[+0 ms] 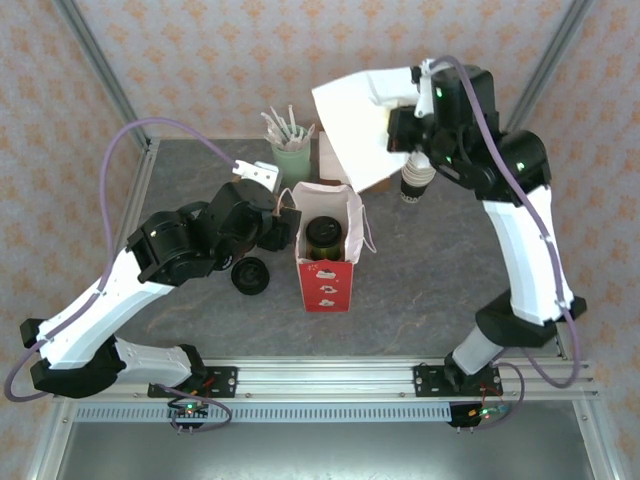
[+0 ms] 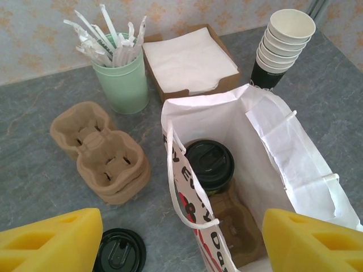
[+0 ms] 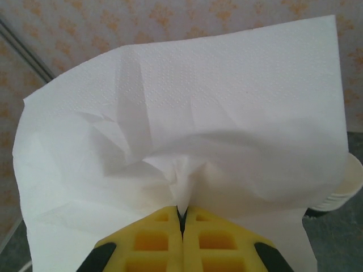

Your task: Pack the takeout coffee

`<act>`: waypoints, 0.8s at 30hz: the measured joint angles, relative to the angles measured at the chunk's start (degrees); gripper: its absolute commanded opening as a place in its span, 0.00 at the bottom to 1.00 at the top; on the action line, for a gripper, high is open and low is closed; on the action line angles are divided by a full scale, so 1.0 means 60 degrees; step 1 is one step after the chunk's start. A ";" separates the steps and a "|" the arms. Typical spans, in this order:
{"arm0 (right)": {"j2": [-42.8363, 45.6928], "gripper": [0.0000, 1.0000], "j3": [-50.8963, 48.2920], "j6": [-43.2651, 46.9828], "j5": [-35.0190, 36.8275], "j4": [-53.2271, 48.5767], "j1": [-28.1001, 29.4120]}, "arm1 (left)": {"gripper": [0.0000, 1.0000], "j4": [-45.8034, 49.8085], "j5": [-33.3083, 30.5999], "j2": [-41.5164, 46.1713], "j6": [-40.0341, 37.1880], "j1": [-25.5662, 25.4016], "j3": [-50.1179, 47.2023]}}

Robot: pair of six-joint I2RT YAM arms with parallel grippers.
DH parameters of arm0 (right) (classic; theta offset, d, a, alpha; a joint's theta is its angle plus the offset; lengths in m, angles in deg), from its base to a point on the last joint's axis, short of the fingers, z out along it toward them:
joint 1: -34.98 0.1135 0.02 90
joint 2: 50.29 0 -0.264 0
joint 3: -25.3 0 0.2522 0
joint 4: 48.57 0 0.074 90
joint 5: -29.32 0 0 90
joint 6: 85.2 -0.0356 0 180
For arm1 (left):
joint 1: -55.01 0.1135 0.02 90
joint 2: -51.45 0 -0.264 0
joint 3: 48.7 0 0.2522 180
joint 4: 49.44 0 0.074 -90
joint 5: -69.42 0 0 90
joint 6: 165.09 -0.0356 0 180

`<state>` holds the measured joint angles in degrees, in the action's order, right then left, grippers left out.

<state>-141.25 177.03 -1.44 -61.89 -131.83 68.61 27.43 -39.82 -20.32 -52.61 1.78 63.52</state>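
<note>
The takeout coffee (image 2: 210, 164) stands inside the open white-and-red paper bag (image 2: 266, 141) with a black lid on it, a strip of olive-green wall showing under the lid. It sits in a brown cardboard carrier (image 2: 244, 226) on the bag's floor. From above, the cup (image 1: 323, 237) is in the bag (image 1: 325, 285) at mid-table. My left gripper (image 2: 182, 226) is open, its yellow fingers (image 2: 51, 241) in the air to the left of the bag and holding nothing. My right gripper (image 3: 181, 218) is shut on a white napkin (image 3: 187, 124), held high at the back right (image 1: 350, 110).
A mint-green cup of white utensils (image 2: 120, 79) and a box of napkins (image 2: 190, 62) stand behind the bag. A stack of paper cups (image 2: 283, 45) is at the back right. Stacked cardboard carriers (image 2: 105, 156) and a loose black lid (image 2: 119, 252) lie left of the bag.
</note>
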 measured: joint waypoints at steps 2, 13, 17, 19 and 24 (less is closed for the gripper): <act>0.0401 0.00 -0.0390 -0.0106 0.0222 -0.0430 0.0237 | 0.81 -0.0189 0.0266 0.0004 0.0011 0.0124 -0.0153; 0.0550 0.00 -0.0750 -0.0772 0.1093 -0.2153 0.1636 | 0.83 -0.0801 0.0514 -0.0270 0.0284 0.0193 -0.0619; 0.0051 0.00 -0.0463 -0.1045 0.1362 -0.2718 0.2004 | 0.79 -0.0907 -0.0055 -0.0222 0.0543 0.0193 -0.1100; -0.0255 0.00 -0.0350 -0.1180 0.1555 -0.2951 0.2193 | 0.78 -0.0933 -0.0222 -0.0222 0.0678 0.0197 -0.1319; -0.0732 0.00 -0.0350 -0.1392 0.1639 -0.3238 0.2441 | 0.73 -0.0994 -0.0404 -0.0222 0.0827 0.0357 -0.1530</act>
<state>-145.64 174.94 -9.79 -52.05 -151.26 83.25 21.47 -42.25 -21.65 -47.65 3.92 54.34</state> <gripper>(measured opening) 0.049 0.746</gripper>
